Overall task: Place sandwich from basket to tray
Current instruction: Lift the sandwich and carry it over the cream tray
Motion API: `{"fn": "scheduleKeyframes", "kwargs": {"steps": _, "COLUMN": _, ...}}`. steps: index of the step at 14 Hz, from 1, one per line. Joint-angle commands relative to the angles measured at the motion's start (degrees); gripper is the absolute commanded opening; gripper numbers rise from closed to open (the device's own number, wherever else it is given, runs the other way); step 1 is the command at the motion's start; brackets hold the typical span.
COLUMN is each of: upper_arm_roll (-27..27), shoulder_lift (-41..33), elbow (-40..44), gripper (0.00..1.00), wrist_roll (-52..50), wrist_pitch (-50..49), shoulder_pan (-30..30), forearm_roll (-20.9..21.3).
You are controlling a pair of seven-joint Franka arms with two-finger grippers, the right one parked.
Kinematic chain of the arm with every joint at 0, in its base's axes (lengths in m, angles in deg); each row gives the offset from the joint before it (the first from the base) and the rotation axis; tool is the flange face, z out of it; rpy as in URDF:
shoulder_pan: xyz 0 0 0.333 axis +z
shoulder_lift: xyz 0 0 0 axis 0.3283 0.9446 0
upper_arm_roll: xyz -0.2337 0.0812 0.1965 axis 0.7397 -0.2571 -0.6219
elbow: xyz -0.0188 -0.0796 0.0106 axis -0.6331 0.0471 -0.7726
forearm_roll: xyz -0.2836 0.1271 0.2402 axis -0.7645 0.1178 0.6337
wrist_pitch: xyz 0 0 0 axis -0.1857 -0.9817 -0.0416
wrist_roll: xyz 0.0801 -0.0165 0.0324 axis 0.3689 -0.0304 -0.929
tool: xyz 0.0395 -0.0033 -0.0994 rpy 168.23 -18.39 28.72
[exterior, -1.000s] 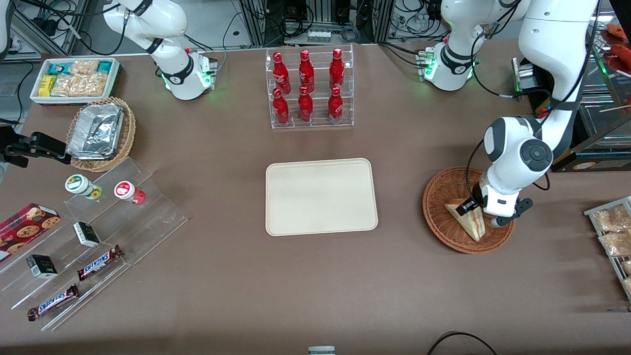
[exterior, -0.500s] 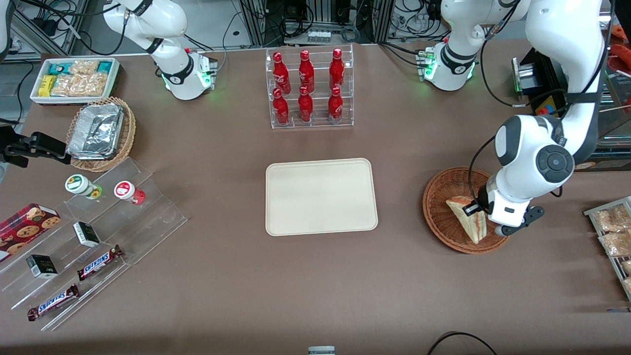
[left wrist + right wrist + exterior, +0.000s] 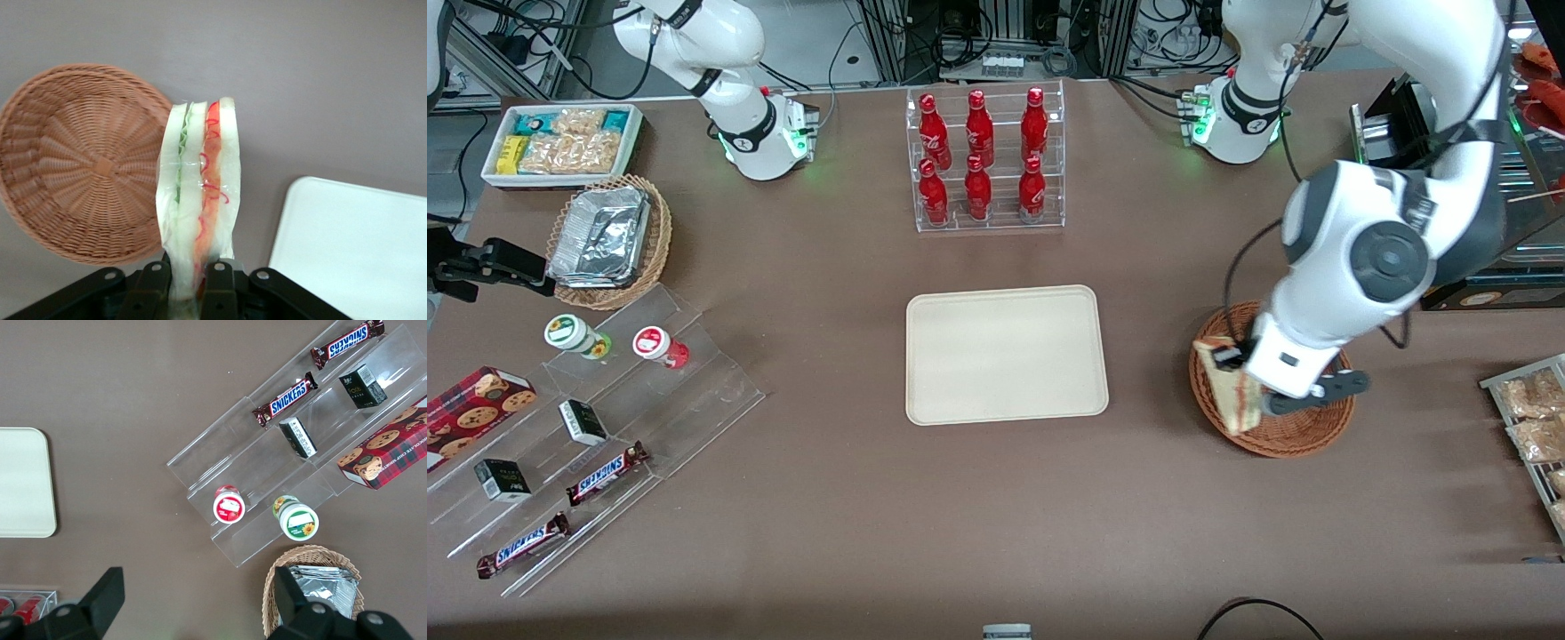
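Observation:
My left gripper is shut on the sandwich, a clear-wrapped white wedge with red and green filling. It hangs lifted above the rim of the reddish-brown wicker basket, at the edge closest to the tray. The basket is bare inside. The cream tray lies flat mid-table, nothing on it, a short gap of table between it and the basket.
A clear rack of red bottles stands farther from the camera than the tray. Bagged snacks lie at the working arm's end. A stepped acrylic display, a tan foil basket and a white snack bin sit toward the parked arm's end.
The gripper rose with the sandwich out of the basket's middle and shifted toward the tray, now over the basket's rim. The sandwich turned more upright.

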Motion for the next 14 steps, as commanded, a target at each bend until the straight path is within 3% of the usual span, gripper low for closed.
{"fn": "scheduleKeyframes", "kwargs": {"steps": 1, "upper_arm_roll": -0.4, "shoulder_lift": 2.9, "elbow": 4.2, "gripper": 0.0, "wrist_roll": -0.2, "wrist_pitch": -1.7, "shoulder_pan": -6.5, "forearm_roll": -0.4}}
{"fn": "scheduleKeyframes", "kwargs": {"steps": 8, "upper_arm_roll": -0.5, "shoulder_lift": 15.6, "elbow": 14.2, "gripper": 0.0, "wrist_roll": -15.4, "wrist_pitch": -0.6, "shoulder_pan": -21.4, "forearm_roll": 0.4}}
{"fn": "scheduleKeyframes", "kwargs": {"steps": 14, "upper_arm_roll": -0.6, "shoulder_lift": 20.3, "elbow": 13.2, "gripper": 0.0, "wrist_roll": -18.8, "wrist_pitch": 7.9, "shoulder_pan": -28.2, "forearm_roll": 2.3}}
